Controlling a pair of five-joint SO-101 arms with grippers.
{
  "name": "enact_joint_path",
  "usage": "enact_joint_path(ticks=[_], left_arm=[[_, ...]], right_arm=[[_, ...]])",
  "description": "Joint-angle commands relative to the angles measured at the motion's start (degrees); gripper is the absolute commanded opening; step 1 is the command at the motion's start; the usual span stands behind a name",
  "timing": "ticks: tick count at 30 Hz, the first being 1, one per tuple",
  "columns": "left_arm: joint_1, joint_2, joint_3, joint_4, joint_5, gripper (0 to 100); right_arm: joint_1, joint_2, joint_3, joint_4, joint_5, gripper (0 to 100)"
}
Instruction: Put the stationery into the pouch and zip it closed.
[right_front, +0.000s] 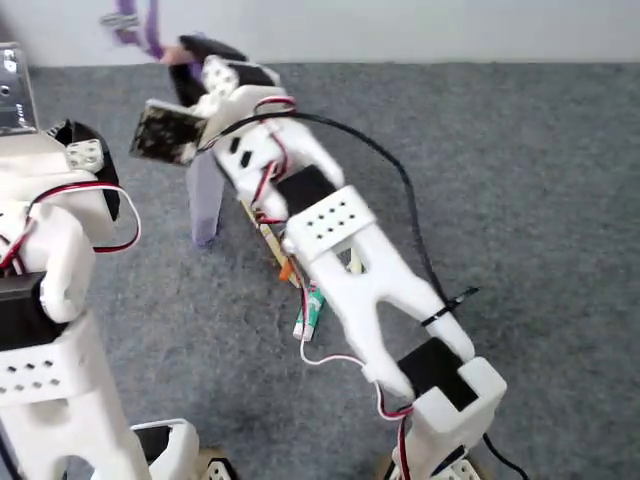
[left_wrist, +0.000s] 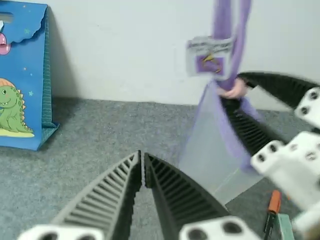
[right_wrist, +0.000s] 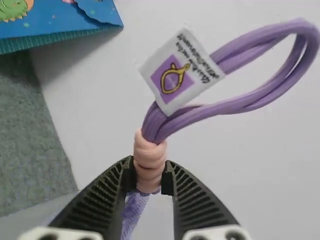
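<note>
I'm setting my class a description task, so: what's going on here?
The right pincer is shut on the pink bead below the purple cord loop, holding the translucent purple pouch upright over the grey carpet. The left pincer is shut and empty, near the pouch. The stationery, an orange-tipped pen among it, lies on the carpet under the right arm, not yet in the pouch.

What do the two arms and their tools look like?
Both arms are white plastic with black motor blocks. The right arm has a grid of holes, red, white and black cables and a black cable tie. The left arm carries red and black wires. The left tool and right tool are dark, ribbed and tapering, on white bases.
</note>
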Motion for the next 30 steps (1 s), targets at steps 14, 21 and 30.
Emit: enact_joint_path(ticks=[14,21,30], left_arm=[[16.6,-1.4,12.4,0.0,0.9,13],[17.7,-1.5,14.6,0.1,11.3,26],[20.2,-1.6,14.5,0.1,16.2,26]], right_arm=[[3.7,-15.3,-3.0,31.9,-6.2,0.9],[5.4,-18.9,-3.0,37.2,-7.7,0.9],[7.0,-18.9,-3.0,40.6,-11.6,0.9]])
